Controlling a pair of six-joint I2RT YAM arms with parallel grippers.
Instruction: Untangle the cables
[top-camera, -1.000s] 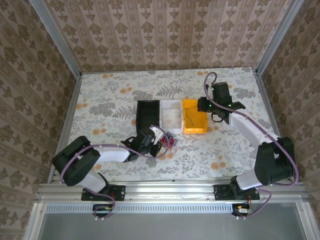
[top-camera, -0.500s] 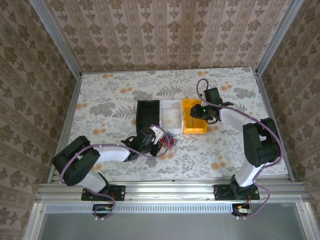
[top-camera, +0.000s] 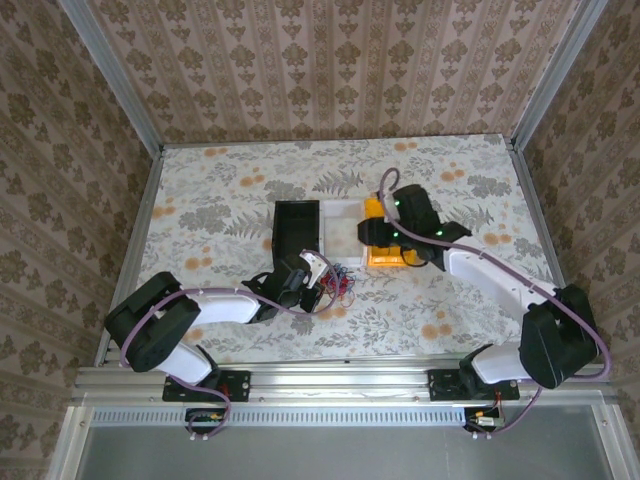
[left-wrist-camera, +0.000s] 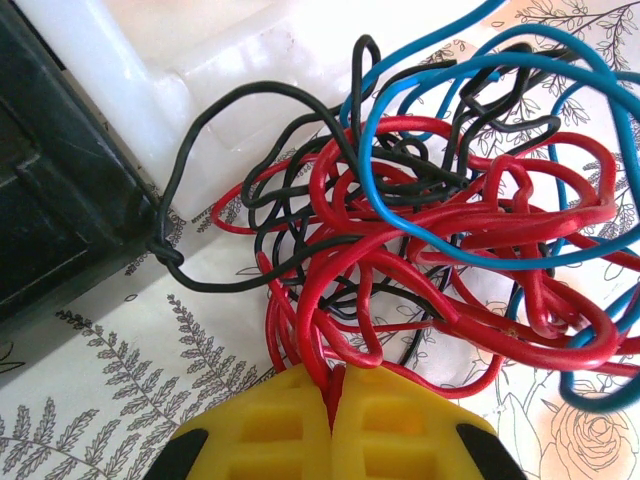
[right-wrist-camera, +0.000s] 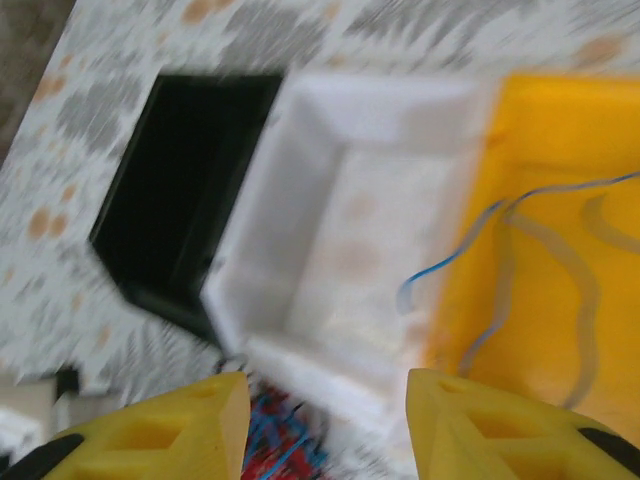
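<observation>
Cables (left-wrist-camera: 440, 230) mostly a knotted bunch, middle of the bench (top-camera: 220, 190), against the near side of the white bin (left-wrist-camera: 230, 50); a blue wire (right-wrist-camera: 445, 265) lies apart in the yellow bin (right-wrist-camera: 600, 150). Left fingers (left-wrist-camera: 270, 430) clenched on red strands; right fingers (right-wrist-camera: 160, 430) spread, empty, above the bins. Early: most separating left.

The left arm (top-camera: 215, 304) and the right arm (top-camera: 492, 270) each consist of white moulded link shells and black joint housings, mounted on a black base block (top-camera: 235, 385). A thick purple cable (top-camera: 381, 186) runs externally along each arm. The left gripper (left-wrist-camera: 332, 385) and the right gripper (right-wrist-camera: 325, 400) carry yellow plastic fingers with rectangular recesses and black outer inserts.
</observation>
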